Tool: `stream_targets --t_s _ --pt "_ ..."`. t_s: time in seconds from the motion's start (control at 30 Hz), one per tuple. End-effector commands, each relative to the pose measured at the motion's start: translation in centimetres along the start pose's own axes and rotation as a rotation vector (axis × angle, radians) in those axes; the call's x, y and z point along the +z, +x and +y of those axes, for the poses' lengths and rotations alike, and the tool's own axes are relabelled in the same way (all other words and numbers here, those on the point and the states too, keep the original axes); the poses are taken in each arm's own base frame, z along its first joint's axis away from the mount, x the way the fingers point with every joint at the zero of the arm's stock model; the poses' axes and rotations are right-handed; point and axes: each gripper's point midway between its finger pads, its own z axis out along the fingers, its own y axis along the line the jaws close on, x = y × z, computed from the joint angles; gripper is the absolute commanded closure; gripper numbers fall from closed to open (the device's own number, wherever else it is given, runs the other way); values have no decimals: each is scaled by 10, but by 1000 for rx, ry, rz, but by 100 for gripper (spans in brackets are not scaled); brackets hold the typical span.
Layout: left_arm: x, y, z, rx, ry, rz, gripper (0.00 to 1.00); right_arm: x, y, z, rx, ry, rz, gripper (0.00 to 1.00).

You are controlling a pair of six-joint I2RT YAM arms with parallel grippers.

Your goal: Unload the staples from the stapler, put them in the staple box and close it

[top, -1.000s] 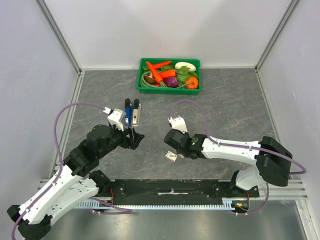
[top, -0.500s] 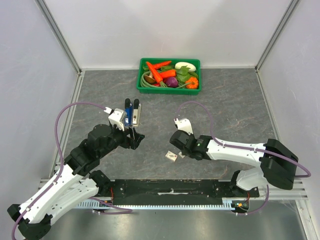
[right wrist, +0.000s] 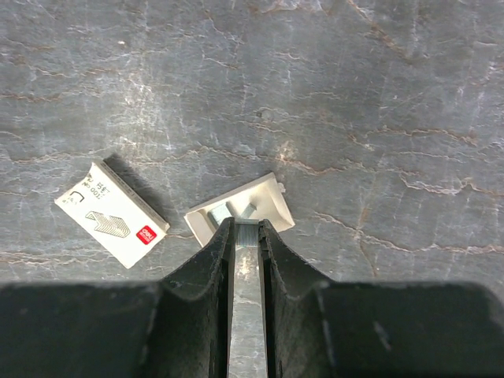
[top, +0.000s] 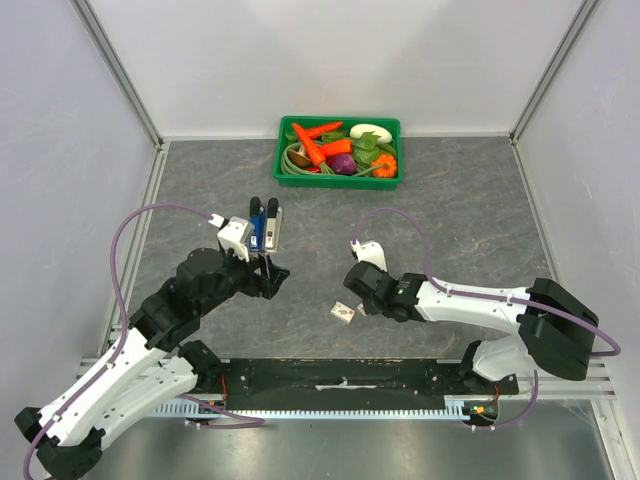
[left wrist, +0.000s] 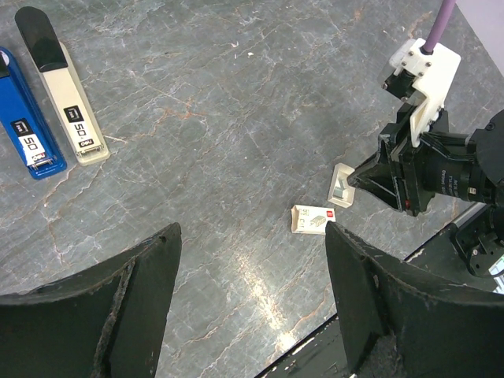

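Observation:
A blue stapler (left wrist: 27,138) and a beige stapler (left wrist: 69,114) lie side by side, closed, at the top left of the left wrist view; in the top view they are the blue (top: 257,225) and the beige (top: 273,226). My left gripper (left wrist: 252,232) is open and empty, just near of them in the top view (top: 268,272). My right gripper (right wrist: 246,228) is shut on a short strip of staples (right wrist: 247,233), its tips over a small white tray (right wrist: 268,201) holding loose staple strips. A white staple box (right wrist: 110,214) lies left of the tray.
A green basket (top: 338,178) of toy vegetables stands at the back centre. The staple box (top: 344,313) lies between the two arms near the front rail. The right gripper (left wrist: 394,177) and the tray (left wrist: 342,185) show in the left wrist view.
My right gripper has moved a little to the right and toward the near edge, off the staple box. The left arm and both staplers have not moved.

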Motion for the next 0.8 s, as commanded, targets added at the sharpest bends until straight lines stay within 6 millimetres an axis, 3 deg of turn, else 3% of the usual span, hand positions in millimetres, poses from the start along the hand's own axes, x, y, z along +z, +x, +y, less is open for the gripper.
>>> stream_targets --t_s 0.0,0.77 --pt "0 -5 -4 -1 19 -23 20 4 -3 9 30 -37 -9 78" --pt "1 -3 -4 -7 20 -17 20 13 5 7 33 -26 7 74"
